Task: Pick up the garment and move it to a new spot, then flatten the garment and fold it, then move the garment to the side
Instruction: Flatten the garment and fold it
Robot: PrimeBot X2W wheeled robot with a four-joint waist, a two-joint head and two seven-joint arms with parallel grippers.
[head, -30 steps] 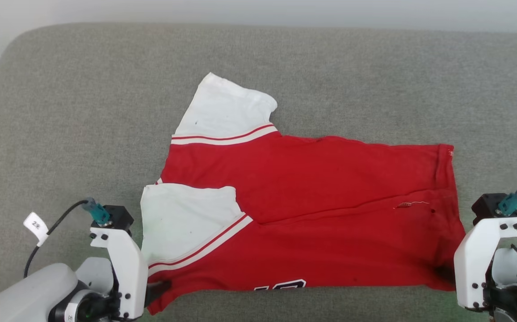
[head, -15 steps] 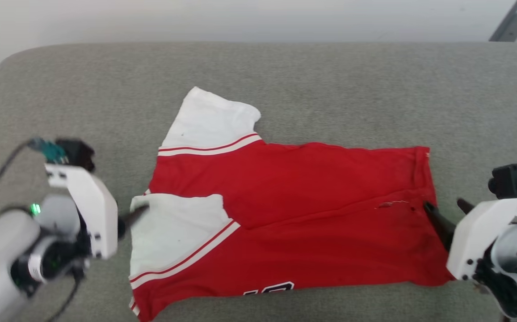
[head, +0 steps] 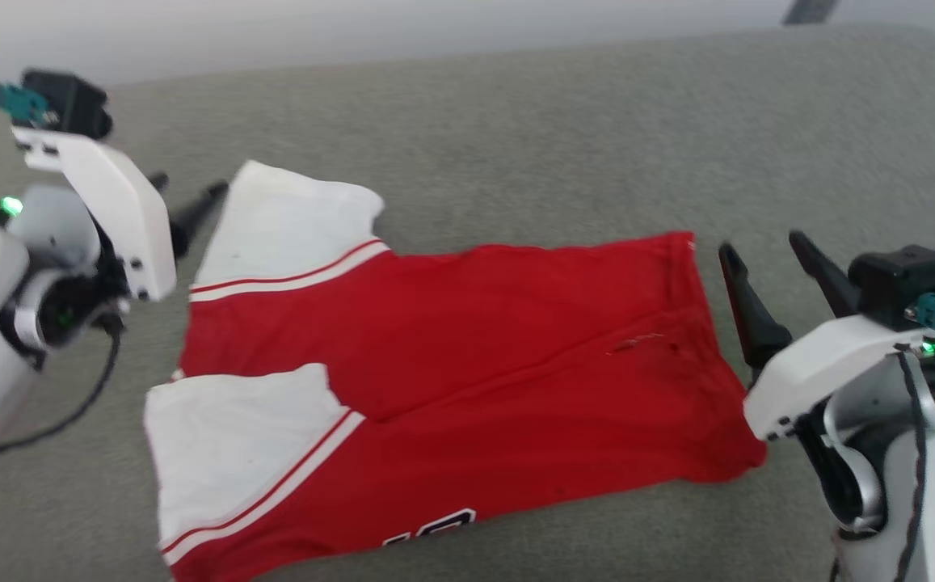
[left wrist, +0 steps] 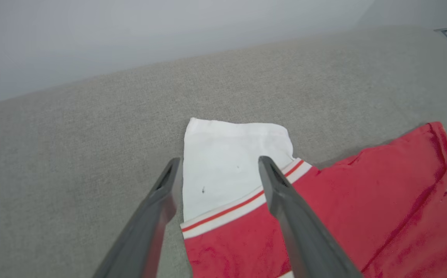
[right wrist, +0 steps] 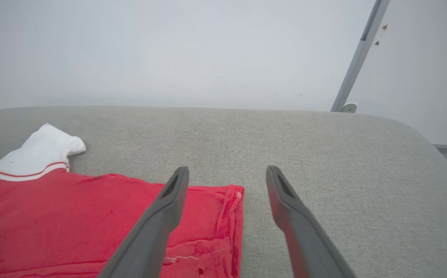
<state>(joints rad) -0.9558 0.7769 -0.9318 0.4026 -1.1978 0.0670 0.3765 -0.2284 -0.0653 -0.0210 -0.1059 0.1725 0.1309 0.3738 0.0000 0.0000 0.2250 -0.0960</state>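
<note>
Grey cushion (head: 515, 121) bears one garment (head: 475, 339).

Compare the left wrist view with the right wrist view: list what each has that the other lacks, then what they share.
Left wrist: the open left end effector, fingers framing a white sleeve. Right wrist: the open right end effector beside the hem, a slanted grey metal pole, a loose white thread. Shared: the bright red thin garment, that sleeve, the grey fabric cushion, the pale wall.

Bare test room; grey padded table (head: 515, 121), white wall (right wrist: 169, 50)
</note>
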